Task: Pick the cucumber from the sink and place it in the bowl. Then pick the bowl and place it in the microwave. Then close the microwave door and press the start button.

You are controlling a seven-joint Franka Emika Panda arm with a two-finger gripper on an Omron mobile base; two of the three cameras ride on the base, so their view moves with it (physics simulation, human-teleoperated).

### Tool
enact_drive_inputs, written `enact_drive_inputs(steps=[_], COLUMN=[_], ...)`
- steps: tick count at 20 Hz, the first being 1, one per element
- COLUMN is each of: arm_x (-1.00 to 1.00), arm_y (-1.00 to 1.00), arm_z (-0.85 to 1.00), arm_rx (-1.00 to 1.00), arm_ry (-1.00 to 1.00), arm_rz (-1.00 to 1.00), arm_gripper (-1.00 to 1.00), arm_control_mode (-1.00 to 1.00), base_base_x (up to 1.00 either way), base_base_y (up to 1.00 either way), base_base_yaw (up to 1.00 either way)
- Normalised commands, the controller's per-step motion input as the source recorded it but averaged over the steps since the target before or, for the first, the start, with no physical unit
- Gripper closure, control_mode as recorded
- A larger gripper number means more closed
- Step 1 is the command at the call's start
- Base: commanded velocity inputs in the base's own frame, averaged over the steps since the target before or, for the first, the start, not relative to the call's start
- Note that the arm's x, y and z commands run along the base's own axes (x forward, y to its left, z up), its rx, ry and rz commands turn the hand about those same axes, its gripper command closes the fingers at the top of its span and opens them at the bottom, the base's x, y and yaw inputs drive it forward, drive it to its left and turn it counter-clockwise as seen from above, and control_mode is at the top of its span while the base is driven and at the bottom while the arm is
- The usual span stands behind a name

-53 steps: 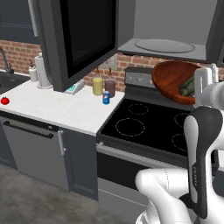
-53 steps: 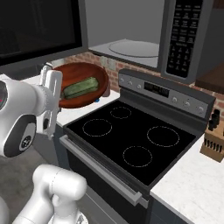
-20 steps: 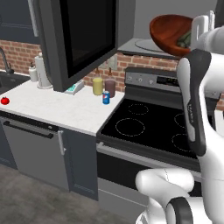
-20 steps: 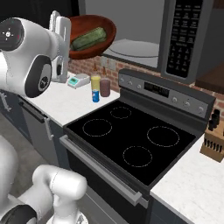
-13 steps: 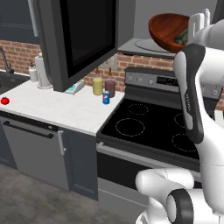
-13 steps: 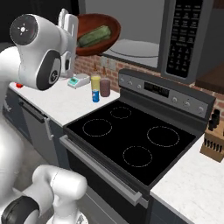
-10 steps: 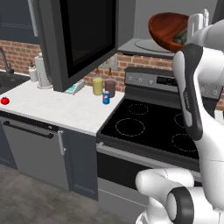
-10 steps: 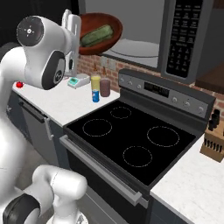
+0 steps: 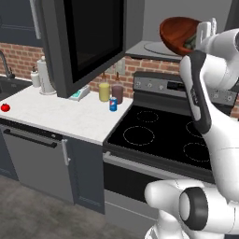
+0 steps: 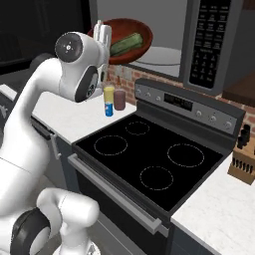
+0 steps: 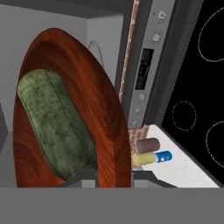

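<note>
The fingers (image 11: 114, 175) are narrowly parted and clamped on the rim of the bowl (image 11: 105, 109), one tip inside the wall and one outside, as the hand view shows at its lower edge. The cucumber (image 11: 57, 124) lies inside the bowl against its wall.

In the left base view, going left to right: a red tomato (image 9: 5, 107) sits on the white surface (image 9: 65, 116), near the edge of the sink (image 9: 11, 85); the microwave door (image 9: 86, 42) stands swung open over the surface; a yellow jar (image 9: 104, 91), a brown jar (image 9: 117, 93) and a small blue can (image 9: 113, 104) stand close together by the stove (image 9: 163, 135); the bowl (image 9: 179, 33) is held high at the mouth of the microwave (image 9: 158, 28), above the glass turntable (image 9: 158, 47).

The right base view adds the microwave's control panel (image 10: 210, 40) and a knife block (image 10: 242, 157) on the right, and shows the cucumber (image 10: 126, 43) plainly in the tilted bowl (image 10: 124, 37), with the white hand (image 10: 102, 36) at its left rim.
</note>
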Motion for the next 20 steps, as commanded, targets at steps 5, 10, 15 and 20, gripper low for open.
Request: enact_drive_inputs(steps=[5, 10, 15, 20], arm_x=[0.31, 0.27, 0.49, 0.59], arm_y=[-0.55, -0.37, -0.01, 0.06], arm_z=[0.00, -0.01, 0.00, 0.00], arm_rx=[0.10, 0.05, 0.00, -0.01], arm_ry=[0.00, 0.00, 0.00, 0.00], arm_rz=[0.00, 0.00, 0.00, -0.03], arm_gripper=[1.00, 1.00, 1.00, 1.00], arm_control_mode=[-1.00, -1.00, -1.00, -1.00], base_base_x=[0.00, 0.00, 0.00, 0.00], base_base_y=[0.00, 0.00, 0.00, 0.00], base_base_yaw=[0.00, 0.00, 0.00, 0.00])
